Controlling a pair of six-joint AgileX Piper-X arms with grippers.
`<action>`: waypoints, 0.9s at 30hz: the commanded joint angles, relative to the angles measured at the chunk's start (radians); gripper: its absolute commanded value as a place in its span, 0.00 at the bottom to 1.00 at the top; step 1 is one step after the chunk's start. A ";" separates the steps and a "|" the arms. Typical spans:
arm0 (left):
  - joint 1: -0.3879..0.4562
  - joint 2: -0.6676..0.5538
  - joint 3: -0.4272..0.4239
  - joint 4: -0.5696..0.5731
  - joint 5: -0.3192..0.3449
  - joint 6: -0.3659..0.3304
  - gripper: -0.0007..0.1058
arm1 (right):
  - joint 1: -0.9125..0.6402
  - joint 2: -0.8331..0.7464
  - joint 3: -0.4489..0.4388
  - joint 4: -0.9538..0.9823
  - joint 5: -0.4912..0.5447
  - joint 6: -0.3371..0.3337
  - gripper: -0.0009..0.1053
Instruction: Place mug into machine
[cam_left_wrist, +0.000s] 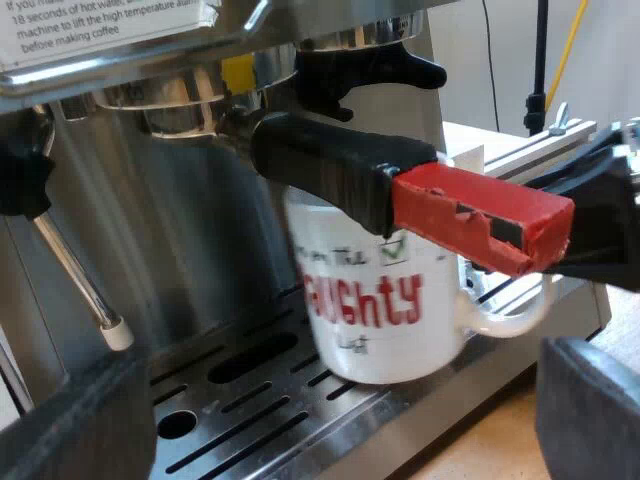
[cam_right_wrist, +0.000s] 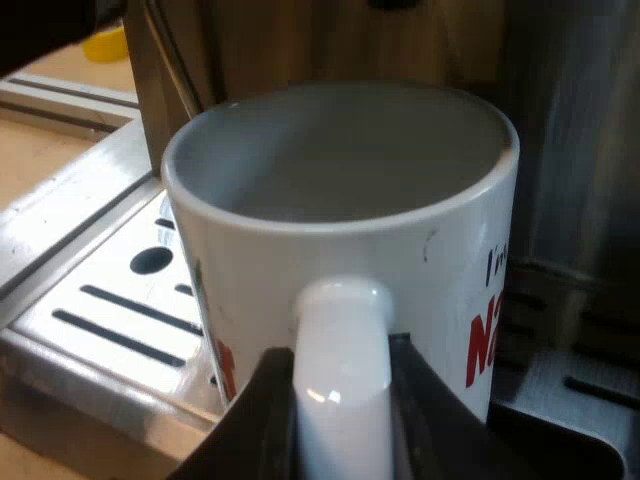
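My right gripper (cam_right_wrist: 340, 425) pinches the handle (cam_right_wrist: 340, 330) of the glossy white ceramic mug (cam_right_wrist: 340, 180), which is likely stiff, slippery and breakable; my left gripper (cam_left_wrist: 330, 430) gapes empty.

A pale wall (cam_left_wrist: 500, 60) is seen beyond, with a black upright pole (cam_left_wrist: 540, 50) set before it; a light wooden tabletop (cam_left_wrist: 480, 445) is seen nearer.

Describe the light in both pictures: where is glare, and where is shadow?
Left wrist view: the drip tray shines near the mug, while the machine behind it is dim. Right wrist view: a bright highlight sits on the mug's handle, the mug's inside is softly shaded, the machine behind is dark.
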 joint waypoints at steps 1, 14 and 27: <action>-0.003 0.003 0.028 -0.020 -0.010 -0.004 0.74 | 0.000 0.024 -0.043 -0.064 -0.001 -0.005 0.01; -0.003 0.003 0.028 -0.020 -0.010 -0.008 0.74 | 0.000 0.110 -0.095 -0.062 -0.014 -0.005 0.23; -0.003 0.003 0.028 -0.020 -0.010 -0.025 0.74 | 0.000 0.126 -0.092 -0.043 -0.016 0.031 0.43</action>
